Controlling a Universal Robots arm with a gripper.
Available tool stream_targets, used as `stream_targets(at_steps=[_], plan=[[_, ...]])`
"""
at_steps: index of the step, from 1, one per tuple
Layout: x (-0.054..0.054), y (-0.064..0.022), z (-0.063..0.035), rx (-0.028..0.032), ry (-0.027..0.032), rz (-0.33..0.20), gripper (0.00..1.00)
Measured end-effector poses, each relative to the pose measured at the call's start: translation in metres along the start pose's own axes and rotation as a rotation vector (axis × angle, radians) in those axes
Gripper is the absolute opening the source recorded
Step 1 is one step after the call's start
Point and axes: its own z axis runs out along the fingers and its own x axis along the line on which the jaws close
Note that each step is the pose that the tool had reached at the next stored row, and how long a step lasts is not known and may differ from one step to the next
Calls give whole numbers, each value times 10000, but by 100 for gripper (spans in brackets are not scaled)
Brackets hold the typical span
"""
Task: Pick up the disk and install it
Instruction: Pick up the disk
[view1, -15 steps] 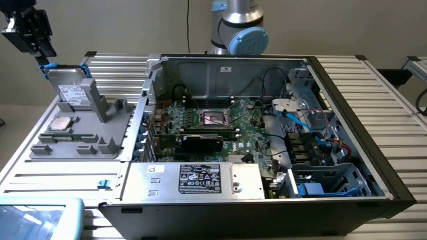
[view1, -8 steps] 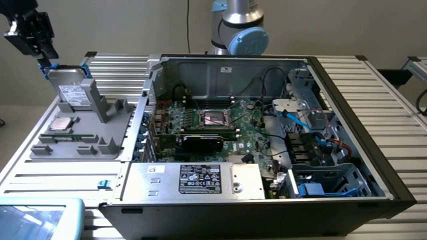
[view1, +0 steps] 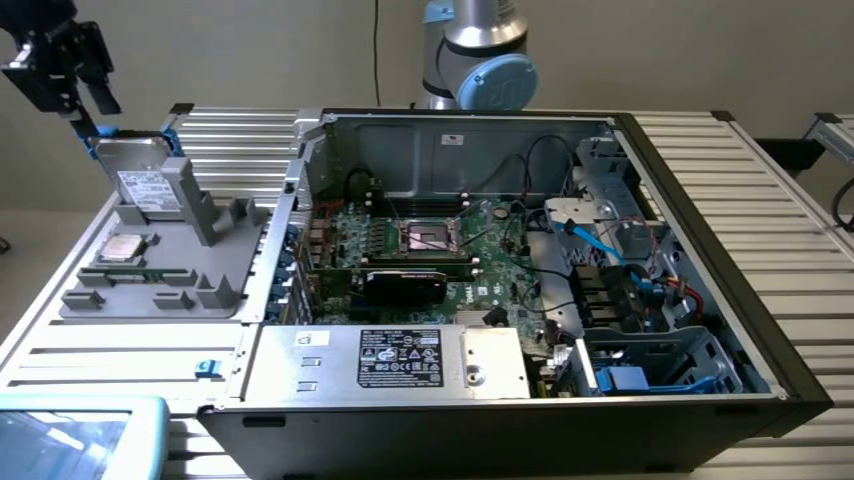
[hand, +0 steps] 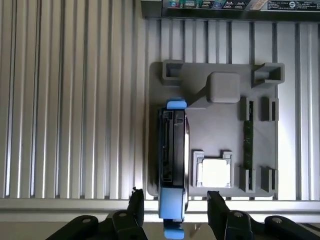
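The disk (view1: 142, 180) stands on edge in a slot at the far end of the grey holder (view1: 147, 295), silver with a white label and blue rails. In the wrist view I look down on the disk's (hand: 173, 155) thin top edge with blue tabs at both ends. My gripper (view1: 78, 100) hangs just above and behind it at the exterior view's far left. The gripper (hand: 175, 205) is open. Its black fingers (hand: 134, 205) stand one on each side of the disk's end, with a gap on both sides and nothing gripped.
The holder also carries a square silver CPU chip (hand: 215, 172) and a green memory stick (hand: 247, 145). To the exterior view's right lies the open computer case (view1: 694, 200), with a grey power supply box (view1: 400, 358) and a drive cage (view1: 654, 365). The arm's base (view1: 474, 60) is behind the case.
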Motion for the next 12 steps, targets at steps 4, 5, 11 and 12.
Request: stream_targets(at_steps=[4,5,11,12], plan=[[1,-2,45,-7,-9,332,62],[2,-3,62,-8,-11,387,62],[-29,-19,171,-16,-3,429,62],[-35,-20,189,-16,1,429,62]])
